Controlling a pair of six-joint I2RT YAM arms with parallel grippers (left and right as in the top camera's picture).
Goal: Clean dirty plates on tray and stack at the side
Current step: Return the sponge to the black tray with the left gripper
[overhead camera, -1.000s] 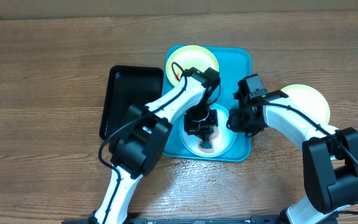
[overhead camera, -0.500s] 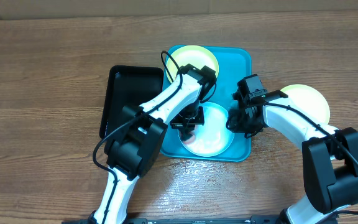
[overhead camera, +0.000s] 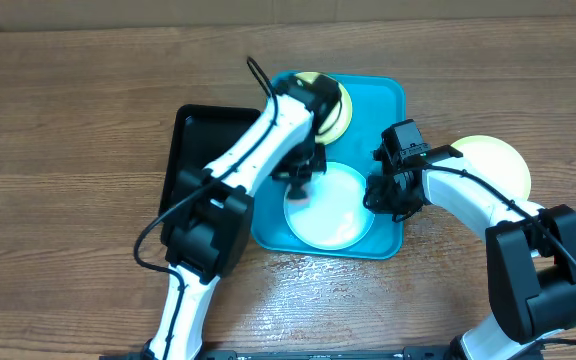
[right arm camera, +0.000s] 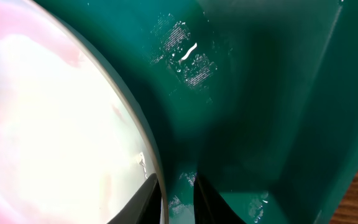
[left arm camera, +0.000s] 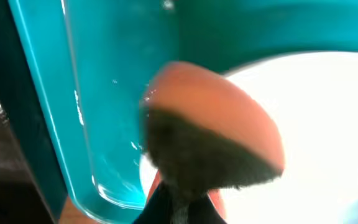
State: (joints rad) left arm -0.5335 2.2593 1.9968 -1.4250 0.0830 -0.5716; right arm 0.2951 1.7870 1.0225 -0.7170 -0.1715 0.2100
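Turquoise plastic tray (overhead camera: 388,100) sits mid-table (overhead camera: 68,120) with a smaller black tray (overhead camera: 203,150) just beside it on its left. Progress is judged at roughly the midpoint. One pale yellow plate (overhead camera: 498,160) lies off the tray on the wood at the right, apparently already set aside. The white plate (overhead camera: 333,210) lies flat in the near half of the tray and appears to be the piece in hand. A second yellow plate (overhead camera: 336,112) waits at the far end of the tray, largely hidden by the left arm, so its soiling cannot be assessed. The left gripper (overhead camera: 298,185) is over the white plate's left edge, with its jaws clamped together on an orange-and-dark scrubbing pad (left arm camera: 210,130), blurred in the wrist view. The right gripper (overhead camera: 376,200) is at the plate's right edge. Its wrist view shows the fingers close together astride the rim, part open and not pinching it. From overhead the white plate reads as clean and glossy, while the right wrist view shows a faint pinkish cast on its surface. Outstanding, by this assessment, are finishing the white plate, wiping the far yellow one, and stacking both on the plate at the side.
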